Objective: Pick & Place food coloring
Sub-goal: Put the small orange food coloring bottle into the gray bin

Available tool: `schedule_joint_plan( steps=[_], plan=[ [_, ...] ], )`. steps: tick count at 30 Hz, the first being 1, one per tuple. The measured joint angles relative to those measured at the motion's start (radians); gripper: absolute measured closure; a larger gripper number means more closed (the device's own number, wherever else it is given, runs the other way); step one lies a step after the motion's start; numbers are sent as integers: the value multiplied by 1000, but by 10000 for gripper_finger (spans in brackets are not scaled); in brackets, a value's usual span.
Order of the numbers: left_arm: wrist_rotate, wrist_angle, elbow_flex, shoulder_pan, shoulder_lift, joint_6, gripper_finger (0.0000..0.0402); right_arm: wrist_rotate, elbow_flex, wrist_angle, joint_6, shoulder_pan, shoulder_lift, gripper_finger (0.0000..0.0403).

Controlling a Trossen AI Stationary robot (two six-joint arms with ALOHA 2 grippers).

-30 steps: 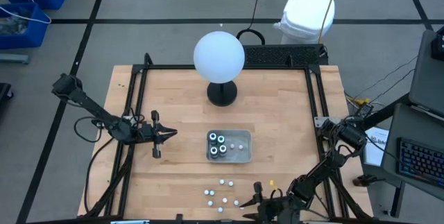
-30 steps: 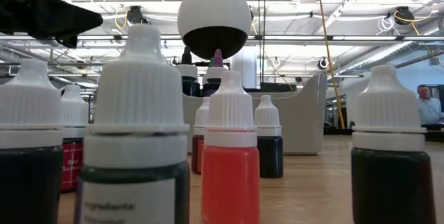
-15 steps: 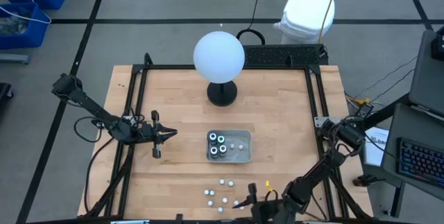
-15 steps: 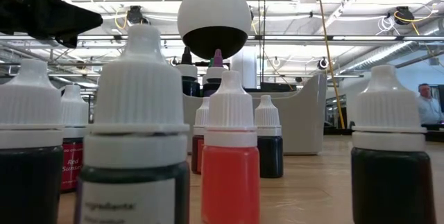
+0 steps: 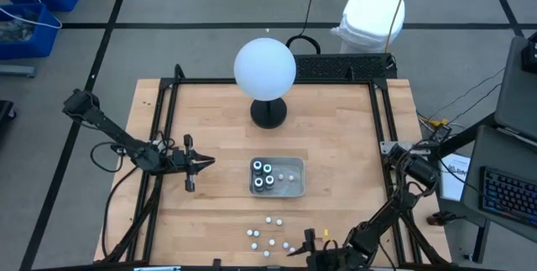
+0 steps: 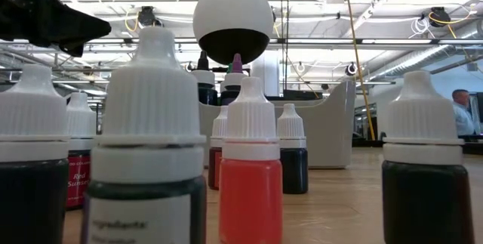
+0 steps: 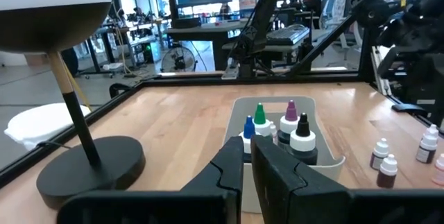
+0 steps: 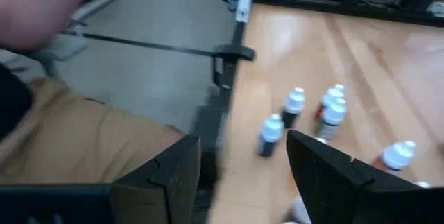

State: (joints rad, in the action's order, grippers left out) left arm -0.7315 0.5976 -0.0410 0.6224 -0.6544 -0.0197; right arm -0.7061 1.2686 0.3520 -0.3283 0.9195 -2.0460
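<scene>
White caps: the small food coloring bottles (image 5: 268, 236) stand loose in a cluster on the wooden bench (image 5: 336, 137) near its front edge; in the low view each shows a ribbed white cap (image 6: 155, 85) over a squat dark, red or orange body.
Tray: four larger bottles (image 5: 263, 174) with ringed tops already sit in the left end of the grey tray (image 5: 295, 189), with a couple of small white ones beside them.
Handling: probably very light, stiff plastic, smooth-sided and easy to knock over; a neighbour could topple if the fingers brush it.
Where to hold: judged best across the ribbed cap or the shoulder just under it, from above, taking an outer bottle of the cluster first.
Right gripper (image 5: 309, 242): low at the bench's front edge, just beside the cluster's right side; its wrist view shows its fingers (image 8: 326, 179) spread wide and empty.
Bottles against those fingers: several small bottles (image 8: 295, 106) lie ahead of the tips, apart from them and not between them.
Left gripper (image 5: 201, 163): waits over the bench left of the tray, fingers (image 7: 232, 168) nearly together with a thin gap, holding nothing, aimed at the tray's bottles (image 7: 277, 130).
Globe lamp (image 5: 265, 70): well behind the tray, clear of both arms.
</scene>
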Motion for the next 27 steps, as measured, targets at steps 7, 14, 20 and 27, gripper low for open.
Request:
schedule_joint_plan(
  steps=[7,14,20,27],
  plan=[
    [0,0,0,0,0,-1,364,-1,0,-28,-11,5,0,202],
    [0,0,0,0,0,-1,364,-2,-49,-44,-99,-18,0,200],
    [0,0,0,0,0,-1,364,0,-91,-20,-157,-23,0,200],
    [0,-1,0,0,0,-2,364,1,-98,-21,-166,-23,0,201]
  ],
)
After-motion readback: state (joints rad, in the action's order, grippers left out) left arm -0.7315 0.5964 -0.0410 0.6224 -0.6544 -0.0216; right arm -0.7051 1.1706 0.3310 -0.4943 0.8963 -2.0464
